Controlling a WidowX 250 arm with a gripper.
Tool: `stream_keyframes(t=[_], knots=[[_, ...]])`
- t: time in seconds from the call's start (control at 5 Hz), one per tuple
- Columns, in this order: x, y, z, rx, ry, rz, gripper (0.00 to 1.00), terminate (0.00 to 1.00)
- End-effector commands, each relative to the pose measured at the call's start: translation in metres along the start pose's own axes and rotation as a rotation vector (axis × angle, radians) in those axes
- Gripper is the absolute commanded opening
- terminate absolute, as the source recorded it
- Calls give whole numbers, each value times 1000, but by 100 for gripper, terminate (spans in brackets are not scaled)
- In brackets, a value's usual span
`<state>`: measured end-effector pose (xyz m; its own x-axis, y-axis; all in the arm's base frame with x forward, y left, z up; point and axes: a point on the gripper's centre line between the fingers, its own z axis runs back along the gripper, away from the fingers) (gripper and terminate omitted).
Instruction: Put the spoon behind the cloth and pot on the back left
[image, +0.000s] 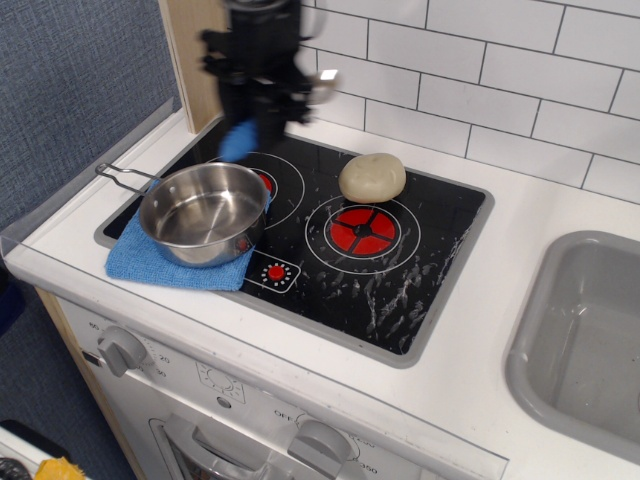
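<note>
My gripper (255, 105) is blurred with motion above the back left of the black stovetop (400, 270). It is shut on the spoon (240, 138): the blue handle hangs down at the left, and the silver bowl (322, 88) sticks out at the right. The spoon is held in the air, just behind the steel pot (203, 212). The pot stands on the light-blue cloth (160, 262) at the front left of the stovetop, with its wire handle pointing left.
A beige round lump (372, 177) lies behind the red right burner (362, 229). A wooden post (200, 60) and a white tiled wall (500, 70) stand behind the stove. A grey sink (585, 330) is at the right. Stove knobs (122, 350) line the front.
</note>
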<state>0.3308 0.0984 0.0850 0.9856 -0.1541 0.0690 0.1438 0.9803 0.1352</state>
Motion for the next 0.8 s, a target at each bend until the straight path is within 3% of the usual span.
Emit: stream_keyframes(t=[0.0, 0.6], knots=[[-4, 51, -1, 67, -6, 52, 0, 0], [23, 65, -39, 58, 7, -4, 0, 0]])
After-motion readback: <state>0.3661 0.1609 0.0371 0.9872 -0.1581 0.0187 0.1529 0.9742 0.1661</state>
